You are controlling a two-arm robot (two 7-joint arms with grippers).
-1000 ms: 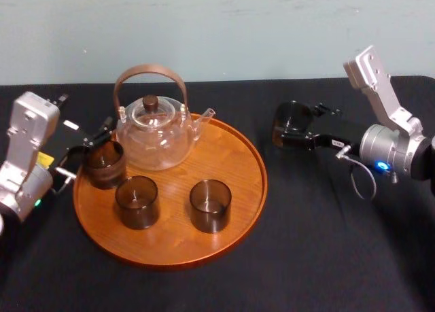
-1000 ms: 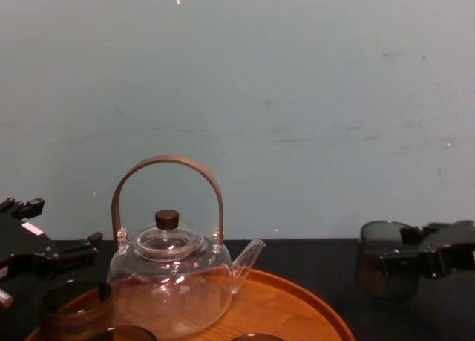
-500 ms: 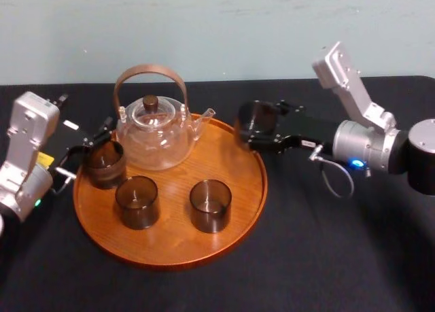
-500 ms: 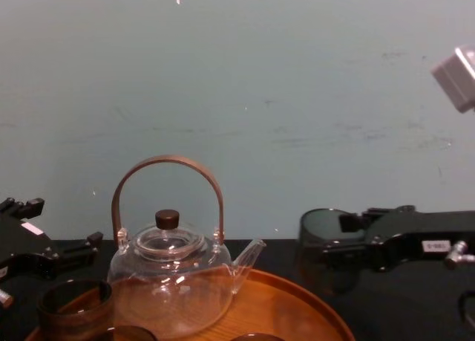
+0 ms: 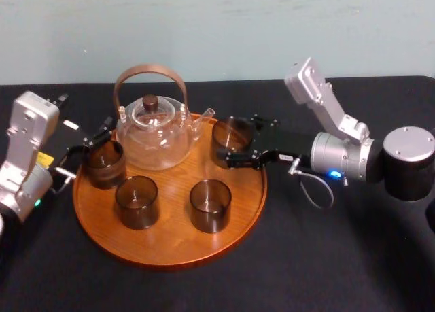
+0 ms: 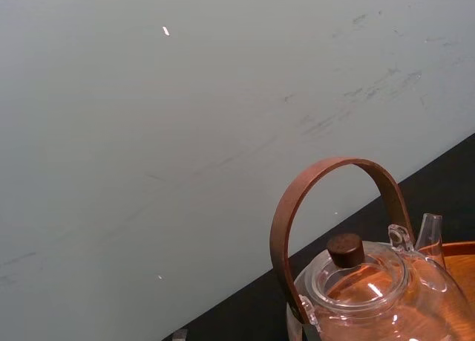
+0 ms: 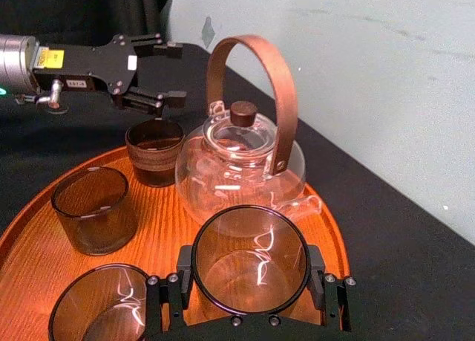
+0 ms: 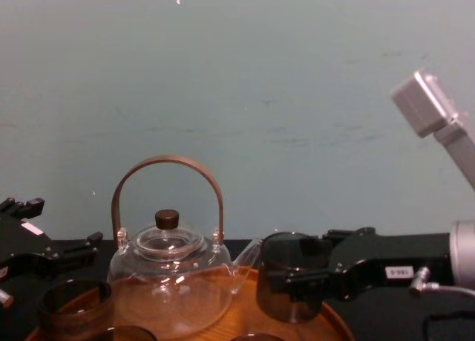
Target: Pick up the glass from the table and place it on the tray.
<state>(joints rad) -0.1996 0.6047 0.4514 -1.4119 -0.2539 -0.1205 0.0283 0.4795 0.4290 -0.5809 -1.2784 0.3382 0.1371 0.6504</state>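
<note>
Nearest the robot, in front of the teapot, two dark glasses stood side by side on the tray. A stretch of bare wood lay open behind them.

To the right of the teapot, the right gripper reached in from over the black table. Its fingers were clamped on either side of the glass. The glass stood upright with its mouth up, inside the tray's rim and just beside the tip of the spout. Whether glass and spout touched could not be told. Its base still hung above the wood.

So the relation that mattered was vertical. The landing place lay straight beneath the glass, and the likely need was a short drop and a release. Any drift toward the teapot would risk knocking the spout.

To the left of the teapot, the left gripper sat idle with its fingers apart. It was close by a third glass at the tray's edge.
</note>
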